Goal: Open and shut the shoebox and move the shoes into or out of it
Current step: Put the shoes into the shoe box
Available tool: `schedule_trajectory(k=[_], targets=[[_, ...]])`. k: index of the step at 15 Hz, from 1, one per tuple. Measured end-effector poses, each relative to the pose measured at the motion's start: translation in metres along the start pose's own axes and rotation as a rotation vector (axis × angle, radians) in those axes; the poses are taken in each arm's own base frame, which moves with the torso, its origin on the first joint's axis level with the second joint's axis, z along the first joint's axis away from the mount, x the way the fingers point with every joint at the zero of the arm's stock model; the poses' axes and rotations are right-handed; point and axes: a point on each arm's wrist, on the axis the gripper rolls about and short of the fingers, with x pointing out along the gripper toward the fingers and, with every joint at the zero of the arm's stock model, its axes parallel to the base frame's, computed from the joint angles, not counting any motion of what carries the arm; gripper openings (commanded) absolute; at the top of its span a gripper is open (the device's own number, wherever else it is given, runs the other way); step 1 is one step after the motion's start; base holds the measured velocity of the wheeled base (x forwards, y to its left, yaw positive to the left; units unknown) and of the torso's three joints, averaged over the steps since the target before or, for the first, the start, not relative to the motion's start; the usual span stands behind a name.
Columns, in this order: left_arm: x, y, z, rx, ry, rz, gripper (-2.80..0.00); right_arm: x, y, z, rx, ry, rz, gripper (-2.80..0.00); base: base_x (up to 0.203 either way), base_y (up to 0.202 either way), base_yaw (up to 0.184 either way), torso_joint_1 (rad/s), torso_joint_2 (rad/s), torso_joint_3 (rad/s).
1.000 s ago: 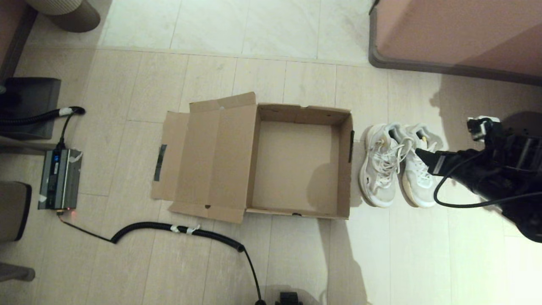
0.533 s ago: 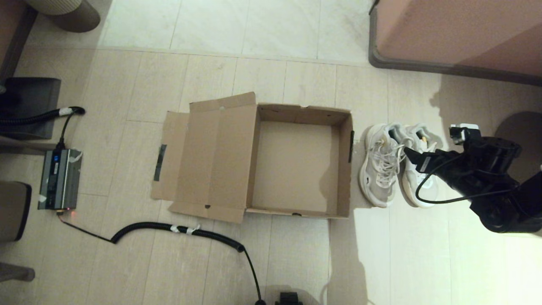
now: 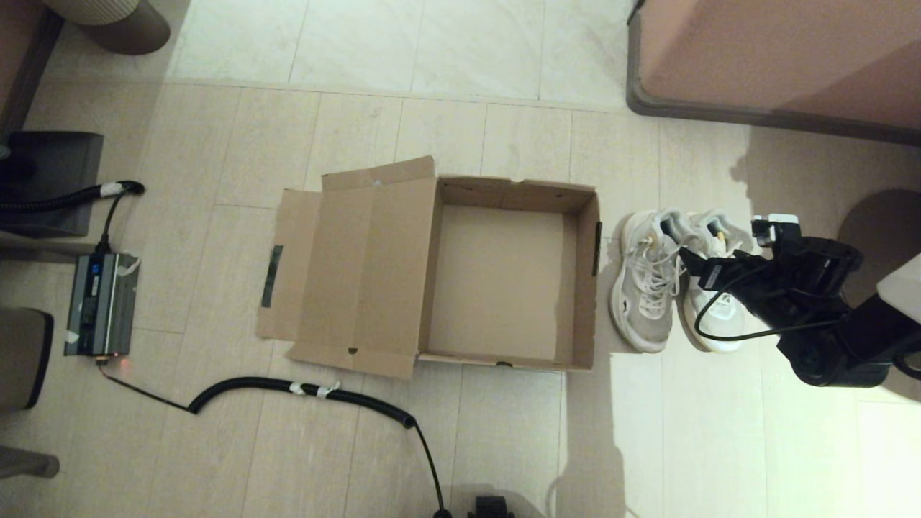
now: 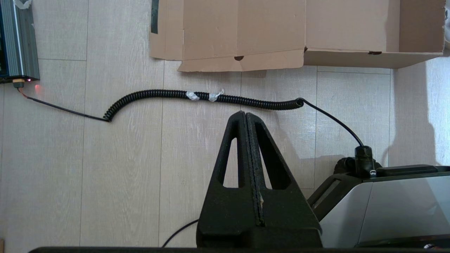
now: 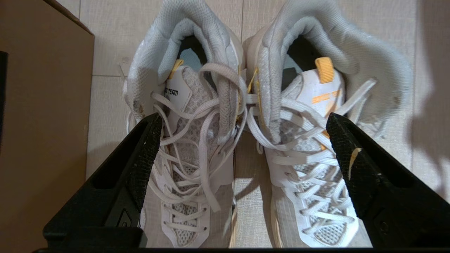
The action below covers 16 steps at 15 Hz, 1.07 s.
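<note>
The brown shoebox (image 3: 583, 288) stands open and empty in the middle of the floor, its lid (image 3: 360, 273) folded flat to the left with dark tape on the edge flap. Its near wall (image 4: 351, 58) also shows in the left wrist view. Two white lace-up shoes stand side by side just right of the box: one (image 3: 644, 284) beside the box wall, the other (image 3: 719, 324) partly under my right arm. My right gripper (image 3: 694, 262) hovers open over both shoes (image 5: 186, 140) (image 5: 309, 147), its fingers (image 5: 140, 161) straddling their laces. My left gripper (image 4: 245, 114) is shut, empty, above bare floor.
A coiled black cable (image 3: 302, 388) runs across the floor in front of the box to a grey power unit (image 3: 101, 302) at the left. A pink-brown furniture block (image 3: 777, 57) fills the far right corner. Dark furniture (image 3: 50, 180) stands at the left edge.
My right arm has swung in towards the box, bringing the open gripper further over the shoes near their collars. Box and shoes have not moved.
</note>
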Motion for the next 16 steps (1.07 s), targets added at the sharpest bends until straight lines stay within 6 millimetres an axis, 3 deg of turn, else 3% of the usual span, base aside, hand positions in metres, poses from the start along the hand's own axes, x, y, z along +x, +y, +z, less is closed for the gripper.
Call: schedule_trajectory(k=[11, 12, 16], targets=[[0.0, 0.0, 0.0, 0.0, 0.0, 0.001, -2.8, 0.043, 0.002, -0.024, -0.005, -0.051, 0.014, 0.0, 0.0, 0.0, 0.0, 0.0, 0.0, 0.0], [0.0, 0.0, 0.0, 0.0, 0.0, 0.001, -2.8, 0.046, 0.002, -0.026, -0.006, -0.056, 0.014, -2.8, 0.0, 0.0, 0.0, 0.0, 0.0, 0.0], [0.0, 0.0, 0.0, 0.0, 0.0, 0.0, -2.8, 0.055, 0.001, -0.037, -0.006, -0.056, 0.007, -2.8, 0.0, 0.0, 0.0, 0.0, 0.0, 0.0]])
